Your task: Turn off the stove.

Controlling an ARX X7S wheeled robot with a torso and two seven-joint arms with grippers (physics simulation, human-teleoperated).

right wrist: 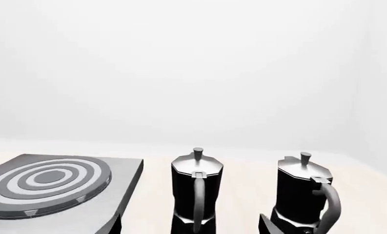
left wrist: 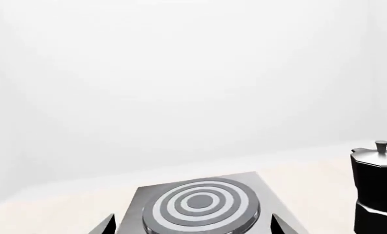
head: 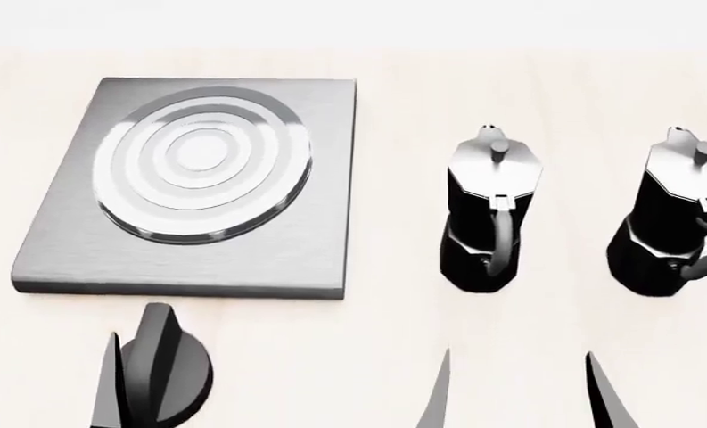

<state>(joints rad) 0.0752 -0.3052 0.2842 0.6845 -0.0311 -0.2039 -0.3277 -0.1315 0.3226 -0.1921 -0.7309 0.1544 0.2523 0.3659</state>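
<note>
The stove (head: 199, 241) is a flat brushed-grey plate with a ringed burner (head: 204, 165), at the table's left. Its round black ridged knob (head: 163, 370) lies on the table in front of the plate. My left gripper (left wrist: 192, 225) is open, its two tips wide apart, facing the burner (left wrist: 200, 202). In the head view one of its fingers (head: 110, 388) stands just left of the knob; the other does not show. The knob is out of the left wrist view. My right gripper (head: 516, 392) is open and empty in front of the pots.
Two black-and-silver moka pots stand right of the stove, one in the middle (head: 490, 214) and one at the right edge (head: 674, 218). Both show in the right wrist view (right wrist: 196, 187) (right wrist: 304, 195). The light table (head: 329, 357) ends at a white wall behind.
</note>
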